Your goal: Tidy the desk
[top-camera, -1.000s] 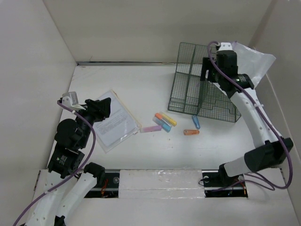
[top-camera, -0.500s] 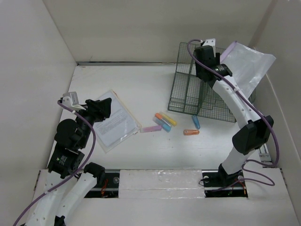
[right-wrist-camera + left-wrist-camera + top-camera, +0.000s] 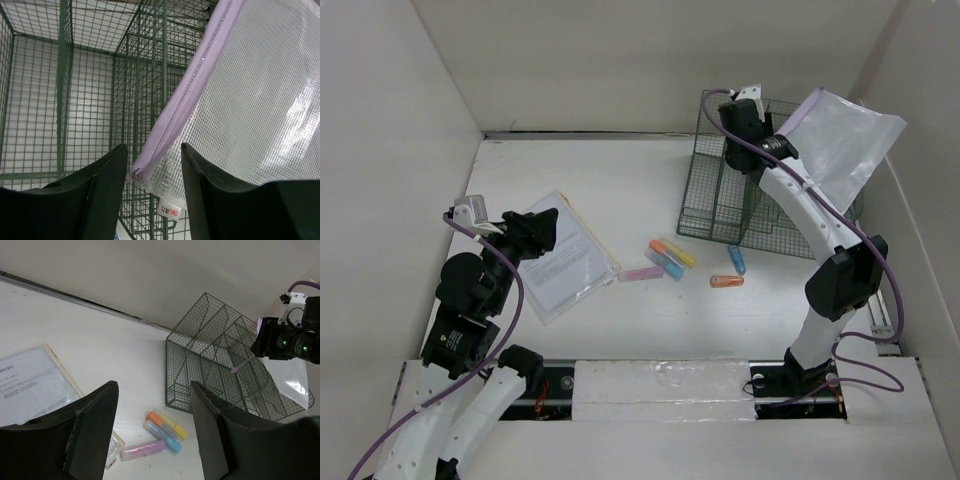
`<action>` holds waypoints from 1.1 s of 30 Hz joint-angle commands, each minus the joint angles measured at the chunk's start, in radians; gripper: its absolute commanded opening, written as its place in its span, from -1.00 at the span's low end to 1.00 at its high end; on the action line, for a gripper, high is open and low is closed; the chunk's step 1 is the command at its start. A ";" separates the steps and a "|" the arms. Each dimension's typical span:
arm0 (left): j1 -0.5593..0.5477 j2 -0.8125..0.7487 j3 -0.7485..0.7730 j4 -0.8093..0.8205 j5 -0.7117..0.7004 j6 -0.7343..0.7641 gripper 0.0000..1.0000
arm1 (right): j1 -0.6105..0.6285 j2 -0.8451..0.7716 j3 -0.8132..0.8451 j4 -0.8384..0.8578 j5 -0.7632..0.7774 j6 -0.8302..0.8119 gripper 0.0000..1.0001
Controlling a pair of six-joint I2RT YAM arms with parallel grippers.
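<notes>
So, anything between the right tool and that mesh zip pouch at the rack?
Nothing visible. The purple zipper corner of the pouch hangs between the parted fingers of the right tool, in front of the green wire rack.

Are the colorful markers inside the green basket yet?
Not yet. The markers lie loose on the desk, just in front of the green wire rack.

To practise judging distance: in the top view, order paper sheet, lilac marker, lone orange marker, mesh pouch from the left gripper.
1. paper sheet, by left gripper
2. lilac marker, centre
3. lone orange marker, further right
4. mesh pouch, far right
</notes>
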 commanded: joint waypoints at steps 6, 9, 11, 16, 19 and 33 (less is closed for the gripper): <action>-0.005 0.002 0.011 0.031 0.014 0.003 0.10 | 0.021 -0.001 0.038 -0.005 0.041 -0.015 -0.22; -0.005 0.000 0.009 0.031 0.014 0.003 0.10 | 0.021 -0.012 0.021 -0.003 0.048 -0.007 -0.22; -0.005 0.002 0.009 0.031 0.014 0.003 0.10 | 0.021 -0.021 0.009 -0.006 0.055 0.002 -0.22; -0.005 0.000 0.009 0.029 0.014 0.003 0.10 | 0.021 -0.035 -0.023 0.004 0.055 0.004 -0.20; -0.005 0.000 0.008 0.029 0.014 0.001 0.10 | 0.021 -0.035 -0.030 -0.003 0.055 0.004 -0.34; -0.005 -0.001 0.008 0.033 0.022 0.001 0.10 | 0.108 -0.187 -0.149 0.004 0.084 0.070 -0.95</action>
